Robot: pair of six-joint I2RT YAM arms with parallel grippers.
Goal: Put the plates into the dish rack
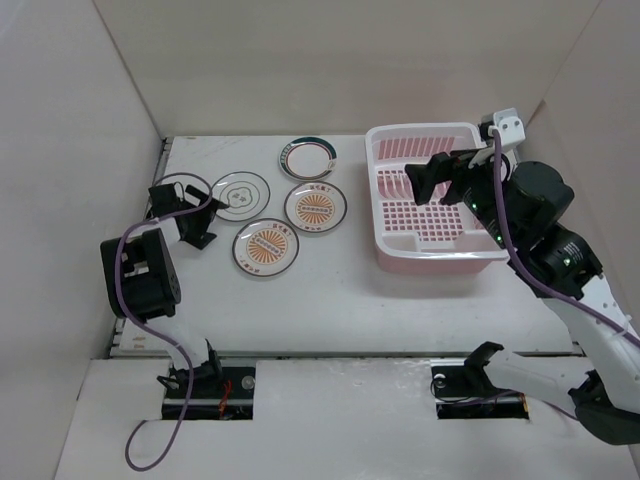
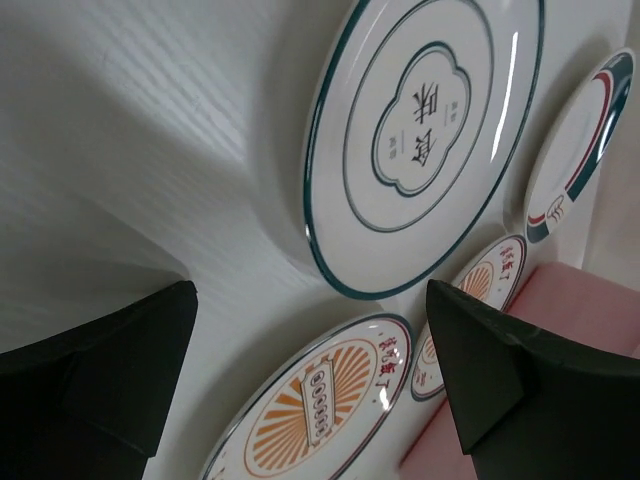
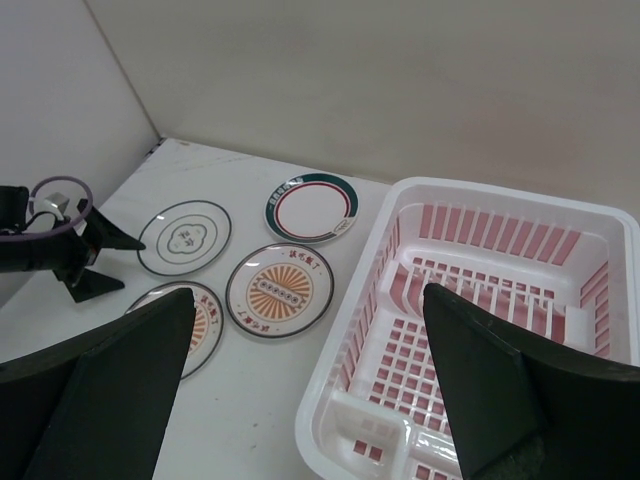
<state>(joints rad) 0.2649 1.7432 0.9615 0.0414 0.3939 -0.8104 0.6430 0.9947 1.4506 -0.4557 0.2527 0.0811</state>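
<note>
Spread wide, the left gripper [image 2: 310,300] is sitting low just beside the ringed plate [image 2: 415,130], and I am reading that as lining up on its rim. All four plates [image 1: 316,207] are lying flat on the bench [image 1: 350,310], left of the dish rack [image 1: 440,262], none slotted yet. The right gripper [image 1: 440,172] is hovering wide open over the rack, probably so it can receive a plate.

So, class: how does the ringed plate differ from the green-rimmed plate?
The ringed plate has thin rings and a centre emblem; the green-rimmed plate has a broad green rim and plain centre. The ringed plate lies farther left, the green-rimmed plate farther back. Both are round, white, lying flat.
</note>
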